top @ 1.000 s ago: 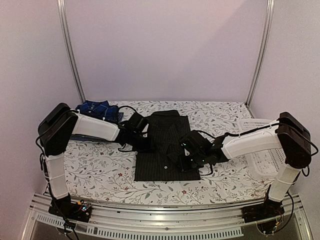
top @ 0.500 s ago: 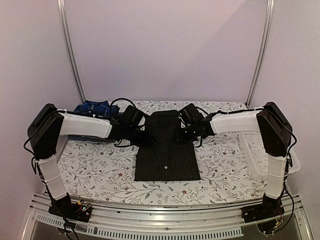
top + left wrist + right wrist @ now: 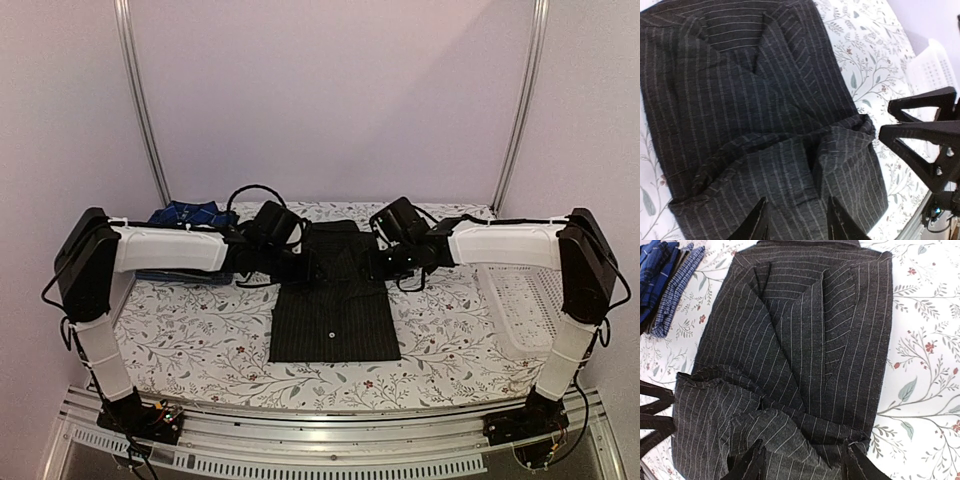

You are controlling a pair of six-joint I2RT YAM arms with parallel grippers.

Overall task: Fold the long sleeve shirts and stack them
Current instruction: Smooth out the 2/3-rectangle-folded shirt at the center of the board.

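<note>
I see the left pincer (image 3: 797,217) and right pincer (image 3: 804,460) both spread open above the black pinstriped shirt (image 3: 335,305), lying mid-frame on the floral surface (image 3: 200,335).

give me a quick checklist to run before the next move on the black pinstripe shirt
1. Fingers apart on the left gripper and the right gripper: ok.
2. Cloth free of both grippers: ok; bunched cloth lies below each pair of fingers.
3. Black shirt lying flat: not ok; the near half is smooth, but the far end by the grippers is rumpled.
4. Grippers apart from each other: ok, one at each side of the shirt.
5. Blue plaid shirt apart from the black shirt: ok, at the back left.
6. Basket apart from the black shirt: ok, off to the right.
</note>
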